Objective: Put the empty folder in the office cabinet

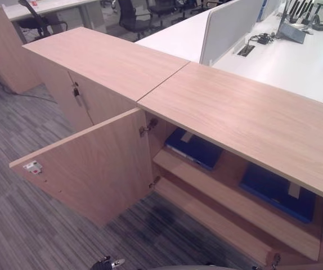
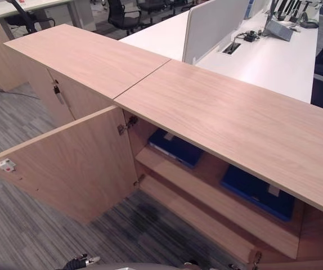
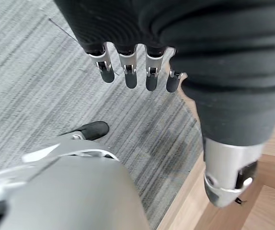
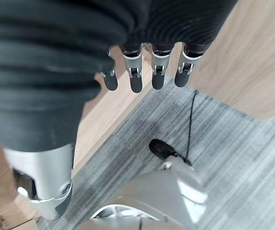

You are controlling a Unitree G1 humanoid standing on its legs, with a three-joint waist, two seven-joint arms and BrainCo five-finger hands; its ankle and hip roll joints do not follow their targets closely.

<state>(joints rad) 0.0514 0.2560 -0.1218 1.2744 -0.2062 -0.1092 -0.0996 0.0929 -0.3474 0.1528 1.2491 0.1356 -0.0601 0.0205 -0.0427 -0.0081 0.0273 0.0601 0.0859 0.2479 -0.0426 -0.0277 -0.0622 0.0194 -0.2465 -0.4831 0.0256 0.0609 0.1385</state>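
– both hands? left hand (image 3: 128,67) and right hand (image 4: 147,72) hang with straight fingers, holding nothing, above the carpet (image 3: 41,86).
– folders? two blue folders (image 1: 194,147) (image 1: 277,191) lie on the shelf (image 1: 229,197) inside the cabinet (image 1: 246,112), door (image 1: 88,169) open.

A white worktop (image 1: 296,62) is stretching behind the wooden units, with a white divider screen (image 1: 229,25) standing upright along it. A dark cable port (image 1: 246,49) is sitting just beside the screen. Black office chairs (image 1: 133,14) are standing farther back. Grey striped carpet (image 1: 15,225) is covering the floor.
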